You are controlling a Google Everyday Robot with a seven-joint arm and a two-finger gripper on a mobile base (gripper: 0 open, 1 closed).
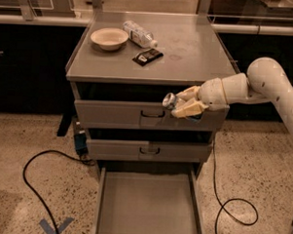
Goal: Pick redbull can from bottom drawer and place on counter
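Observation:
My gripper (182,104) is shut on the redbull can (170,100), a small shiny silver can held on its side. It hangs in front of the top drawer face, just below the counter's front edge. The counter (188,57) is the flat grey cabinet top above it. The bottom drawer (147,207) is pulled out toward me, and the part of its floor I can see is bare. My white arm comes in from the right.
On the counter stand a pale bowl (109,38), a clear plastic bottle (139,33) lying on its side and a dark packet (147,56). Two upper drawers with dark loop handles (152,114) are shut. Black cables (41,182) lie on the floor on both sides.

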